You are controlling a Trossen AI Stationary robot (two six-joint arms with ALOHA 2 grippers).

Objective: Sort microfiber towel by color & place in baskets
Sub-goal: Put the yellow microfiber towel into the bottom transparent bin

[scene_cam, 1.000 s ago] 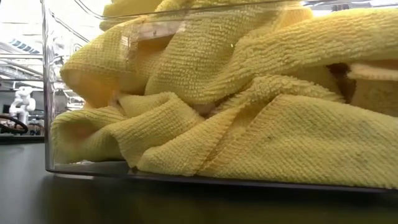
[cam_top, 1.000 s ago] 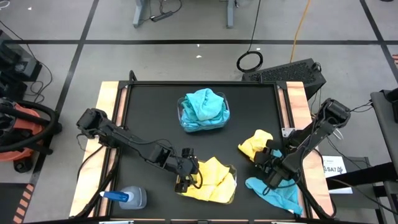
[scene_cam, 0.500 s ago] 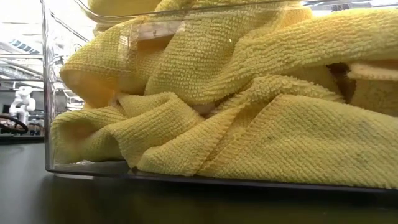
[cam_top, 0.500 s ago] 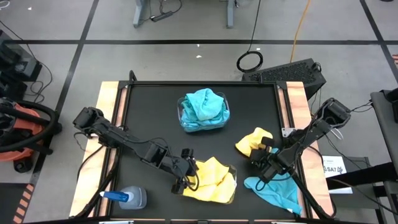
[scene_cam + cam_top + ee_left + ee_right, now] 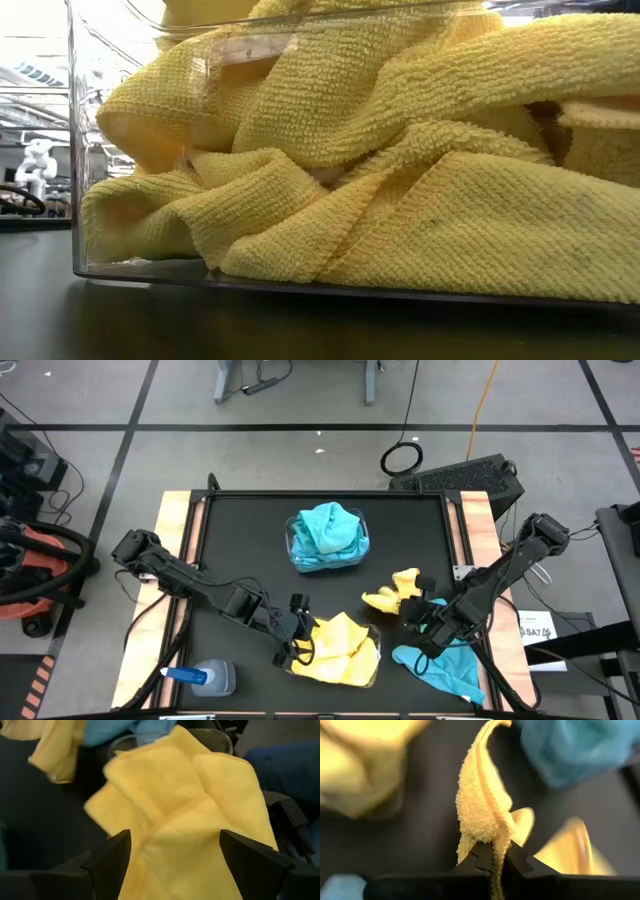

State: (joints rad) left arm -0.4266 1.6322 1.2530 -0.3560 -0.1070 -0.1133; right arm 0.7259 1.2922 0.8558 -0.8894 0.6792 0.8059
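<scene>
Right end effector [image 5: 493, 857] pinching yellow towel [image 5: 392, 594] above black table [image 5: 240, 540], left end effector [image 5: 172, 852] spread, grey tiled floor [image 5: 300, 455]

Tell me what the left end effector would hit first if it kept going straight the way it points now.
Most likely the yellow towels heaped in the near basket: the left end effector is open and aimed right at that pile, though depth is hard to judge.
</scene>
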